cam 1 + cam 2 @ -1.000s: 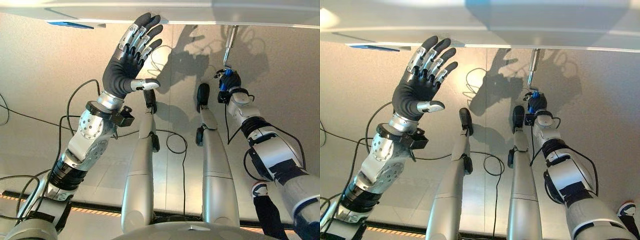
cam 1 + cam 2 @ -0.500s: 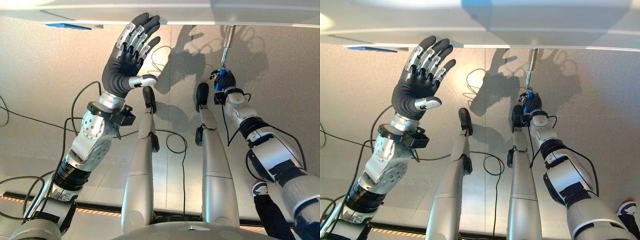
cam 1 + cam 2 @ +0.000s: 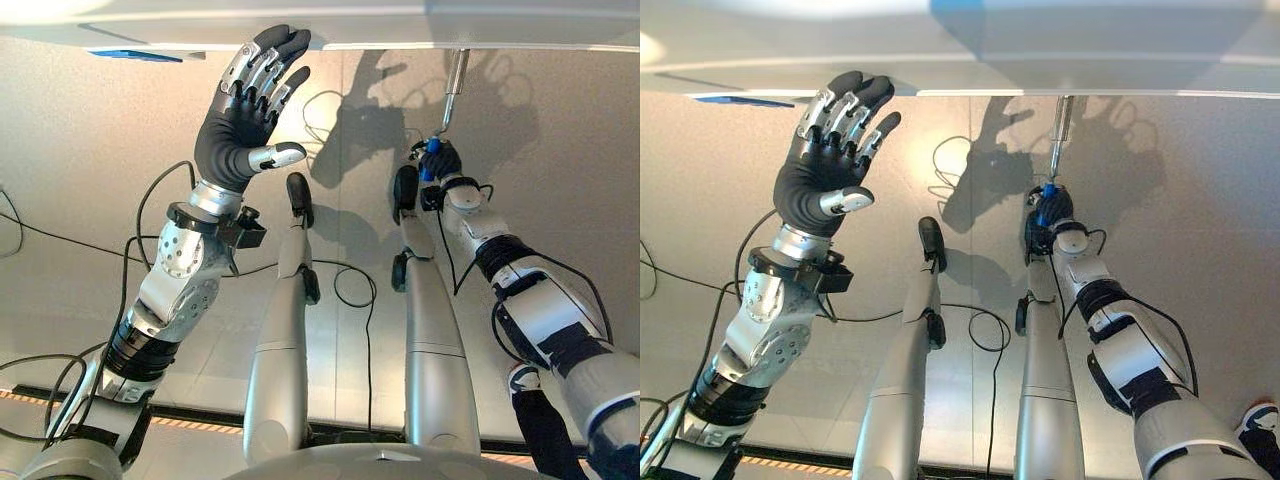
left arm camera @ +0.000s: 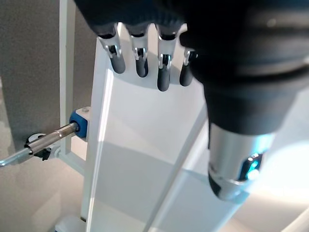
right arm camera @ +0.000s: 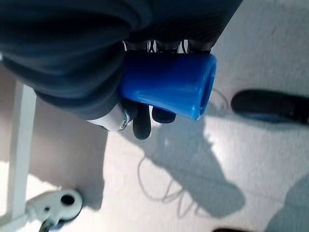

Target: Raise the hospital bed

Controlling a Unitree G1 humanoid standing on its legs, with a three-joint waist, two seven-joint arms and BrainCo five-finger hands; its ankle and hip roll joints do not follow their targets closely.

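The bed (image 3: 400,25) is seen as a white panel running across the far edge of the head views, above a pale floor (image 3: 80,150). From its underside a metal crank (image 3: 455,85) hangs down, ending in a blue handle (image 5: 166,84).

The right hand (image 3: 438,160) is wrapped round that handle — in the right wrist view the fingers (image 5: 142,126) are curled beneath the blue grip and the handle's open end points out past them. The hand sits directly below the crank's shaft, near the bed's edge, well to the right of the other hand.

The left hand (image 3: 245,110) is held up with its fingers straight and slightly spread, the thumb (image 3: 278,154) set apart to the side. Its fingertips (image 3: 283,40) lie at the lower edge of the bed panel; whether they touch it cannot be told from the head views. In the left wrist view the dark fingertips (image 4: 163,79) are seen against the white panel, and the crank's shaft with its blue collar (image 4: 77,126) is seen off to one side, clear of this hand.

Nothing is held by the left hand — only the right is closed on the crank's handle.
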